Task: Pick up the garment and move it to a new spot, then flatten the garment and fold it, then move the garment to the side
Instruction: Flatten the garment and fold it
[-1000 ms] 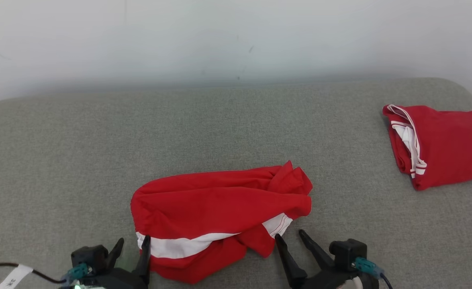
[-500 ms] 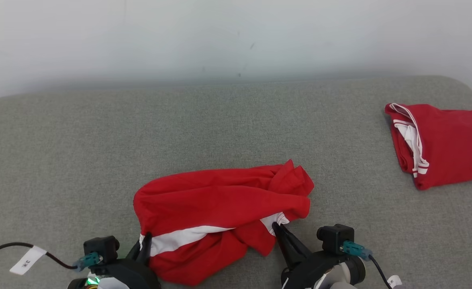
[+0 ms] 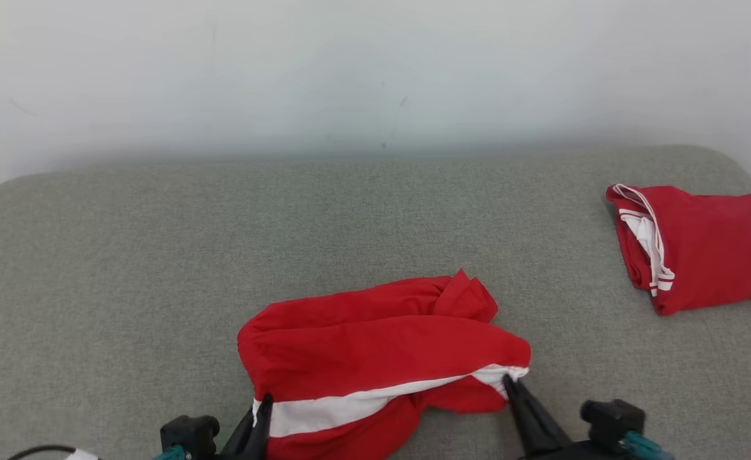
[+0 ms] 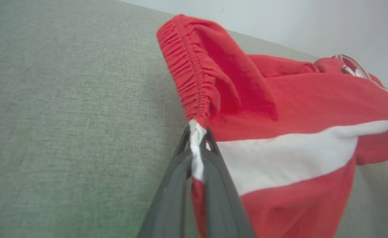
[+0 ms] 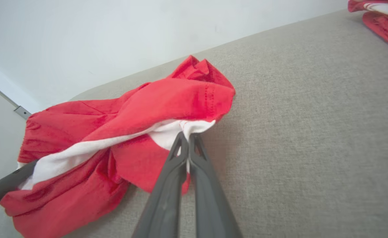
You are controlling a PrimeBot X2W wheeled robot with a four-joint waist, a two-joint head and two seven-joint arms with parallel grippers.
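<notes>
Red garment (image 3: 381,345) strung between: left jaws pinch waistband corner, right jaws pinch hem corner.

Grey fabric-covered bench (image 3: 158,255), far corners rounded. Crumpled red garment (image 3: 375,351) with white stripe lies bunched on it. Folded red garment (image 3: 714,255) with white trim lies flat, well right of crumpled red garment and farther back, close to bench's right edge.

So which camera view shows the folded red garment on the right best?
The head view: the folded garment shows almost whole, its white-striped edge plain. The right wrist view catches a corner of it at the top right. In the left wrist view I cannot tell it from the crumpled garment.
</notes>
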